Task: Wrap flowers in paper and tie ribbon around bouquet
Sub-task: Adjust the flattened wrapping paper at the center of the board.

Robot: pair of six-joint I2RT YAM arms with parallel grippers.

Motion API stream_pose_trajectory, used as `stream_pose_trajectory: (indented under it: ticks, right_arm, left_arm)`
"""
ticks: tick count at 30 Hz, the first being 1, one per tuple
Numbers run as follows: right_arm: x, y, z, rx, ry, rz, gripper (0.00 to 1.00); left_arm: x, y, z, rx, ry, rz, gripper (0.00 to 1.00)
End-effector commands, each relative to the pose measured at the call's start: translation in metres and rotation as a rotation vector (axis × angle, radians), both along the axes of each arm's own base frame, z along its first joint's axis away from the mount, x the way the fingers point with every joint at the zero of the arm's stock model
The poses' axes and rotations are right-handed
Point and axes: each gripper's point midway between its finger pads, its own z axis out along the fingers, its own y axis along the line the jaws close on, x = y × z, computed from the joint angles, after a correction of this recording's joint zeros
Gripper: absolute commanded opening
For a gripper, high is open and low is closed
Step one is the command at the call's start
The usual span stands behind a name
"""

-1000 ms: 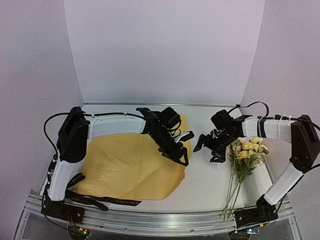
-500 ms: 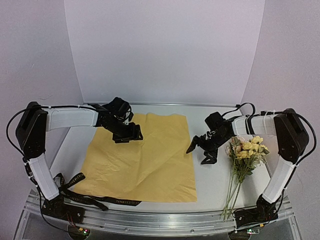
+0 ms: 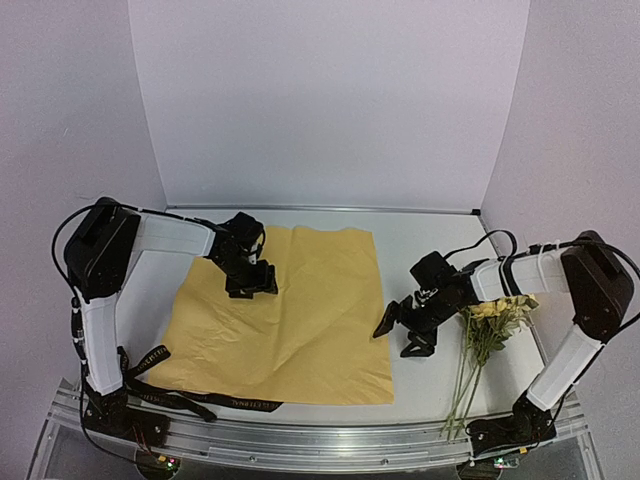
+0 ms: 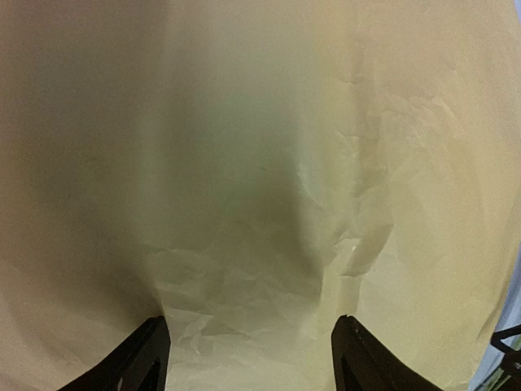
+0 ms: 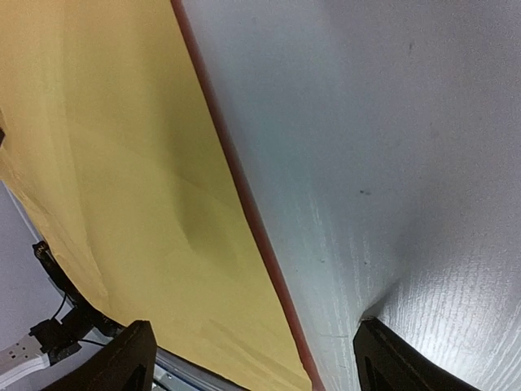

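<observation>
Under the open left end effector (image 3: 251,283), the paper (image 3: 300,330) was spread flat, presumably for the flowers (image 3: 497,312); the open right end effector (image 3: 402,335) was poised over its edge.

Top overhead, far; wrists close, downward (both share paper (image 4: 260,163)).

The paper (image 4: 269,163) is thin, creased and faintly glossy; the table (image 5: 391,122) is matt, finely textured.

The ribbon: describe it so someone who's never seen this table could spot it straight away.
On the white table, find the big yellow paper on the left. The ribbon lies at its near left corner: the only long, flat black band, printed with pale lettering.
</observation>
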Motion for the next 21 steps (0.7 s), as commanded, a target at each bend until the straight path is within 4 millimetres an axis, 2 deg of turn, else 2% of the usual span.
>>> stream_pose_trajectory:
  ticks: [1, 8, 11, 15, 21]
  right_arm:
    - [-0.009, -0.002, -0.017, -0.029, 0.005, -0.078, 0.80]
    - [-0.015, -0.002, -0.024, -0.028, -0.032, -0.150, 0.57]
    - [-0.016, -0.003, -0.024, -0.044, -0.056, -0.168, 0.43]
    - [-0.017, -0.001, -0.023, -0.062, -0.084, -0.172, 0.28]
    - [-0.007, 0.003, -0.020, -0.066, -0.114, -0.194, 0.07]
  left_arm:
    - [0.033, -0.033, 0.014, -0.069, -0.074, -0.067, 0.71]
    - [0.075, -0.076, 0.023, -0.143, -0.125, -0.150, 0.70]
    - [0.087, -0.097, 0.027, -0.201, -0.136, -0.203, 0.70]
    - [0.092, -0.121, 0.026, -0.258, -0.135, -0.268, 0.69]
    - [0.087, -0.151, 0.028, -0.346, -0.130, -0.344, 0.70]
